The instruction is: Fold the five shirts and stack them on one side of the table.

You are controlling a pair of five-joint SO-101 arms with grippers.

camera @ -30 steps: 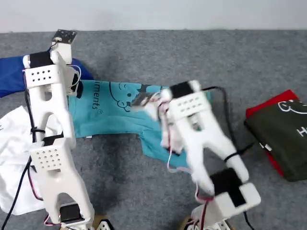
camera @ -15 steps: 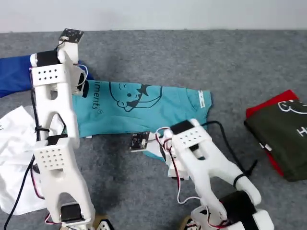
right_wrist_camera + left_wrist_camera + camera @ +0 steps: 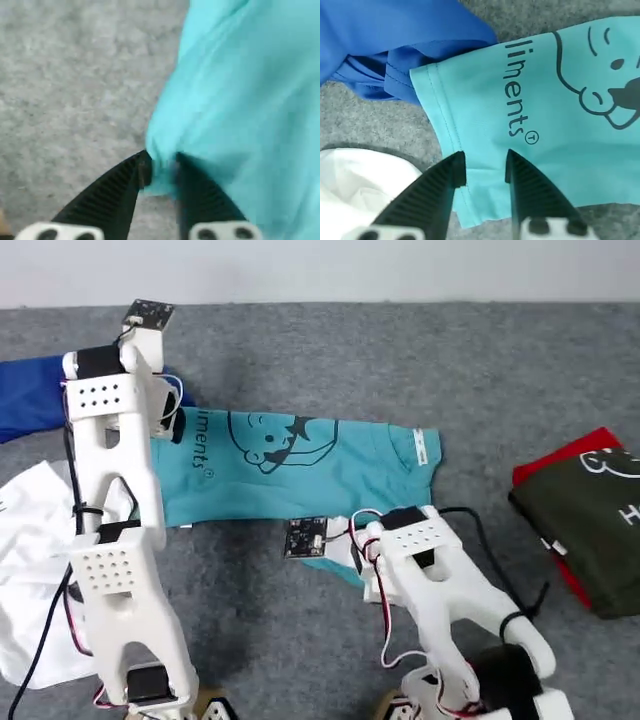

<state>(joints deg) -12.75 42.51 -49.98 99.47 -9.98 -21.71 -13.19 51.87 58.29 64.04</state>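
A teal shirt [image 3: 300, 475] with a dark cartoon print lies spread across the middle of the grey table. My left gripper [image 3: 484, 167] stands open at the shirt's left end, both fingers above the teal shirt [image 3: 560, 125] by its hem. My right gripper [image 3: 160, 172] is at the shirt's near edge, shut on a bunched fold of the teal shirt [image 3: 240, 100]. In the high view the right arm [image 3: 420, 560] covers that spot. A blue shirt [image 3: 25, 395] lies crumpled at the far left, and a white shirt [image 3: 30, 540] sits loose at the near left.
A folded dark green shirt [image 3: 585, 530] rests on a red one [image 3: 590, 445] at the right edge. Bare grey carpet [image 3: 500, 370] stretches behind the teal shirt and between it and that stack. The blue shirt [image 3: 395, 35] touches the teal hem.
The right arm pulled back from over the shirt's middle to its near edge and closed on a fold there. The left arm shifted slightly at the shirt's left end.
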